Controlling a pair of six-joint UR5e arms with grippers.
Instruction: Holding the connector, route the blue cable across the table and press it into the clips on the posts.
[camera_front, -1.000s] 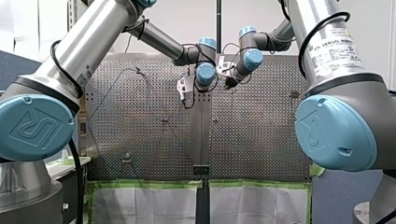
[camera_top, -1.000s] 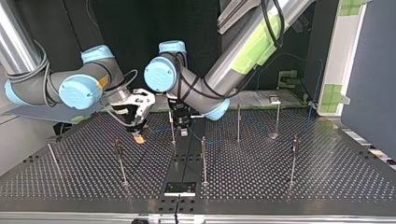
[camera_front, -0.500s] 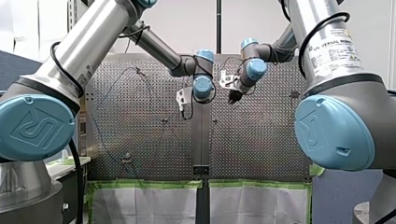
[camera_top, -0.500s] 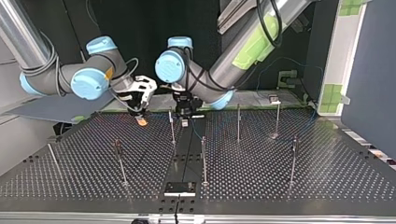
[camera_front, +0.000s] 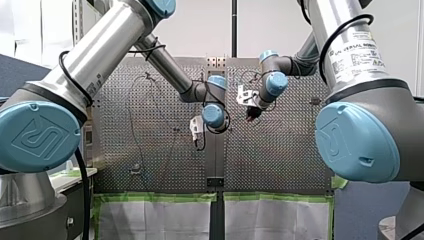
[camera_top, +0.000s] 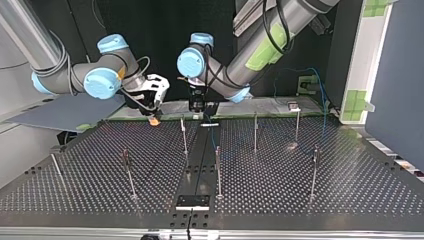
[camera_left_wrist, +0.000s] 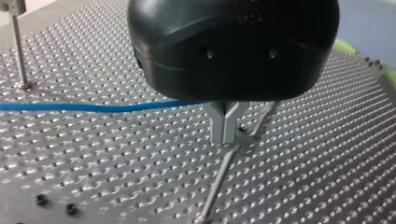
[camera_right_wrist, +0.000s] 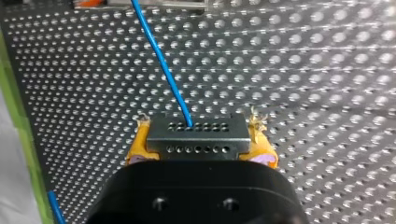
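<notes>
The right gripper (camera_right_wrist: 198, 140) holds the grey connector (camera_right_wrist: 196, 133) crosswise, its yellow pads (camera_right_wrist: 138, 145) clamped on the connector's two ends. The blue cable (camera_right_wrist: 161, 60) leaves the connector's face and runs straight ahead of this gripper, above the perforated table (camera_right_wrist: 327, 70). A strip of green tape (camera_right_wrist: 18, 121) edges the table to one side of it. In the top view the right gripper hangs low at the table's eleven o'clock, and the left gripper (camera_left_wrist: 224, 128) is near it, at about twelve o'clock. The left gripper has a black body, and its metal fingers (camera_left_wrist: 217, 125) are drawn together. The cable comes in taut from the side and ends at them, so it looks pinched between them. Just under these fingertips is the top of a thin post (camera_left_wrist: 219, 182). It cannot be told whether its clip touches the fingers or whether the cable sits in it. A second post (camera_left_wrist: 17, 51) stands well apart, beside the cable's run. In the top view a slack length of cable shows at two o'clock, near the table's far edge.
</notes>
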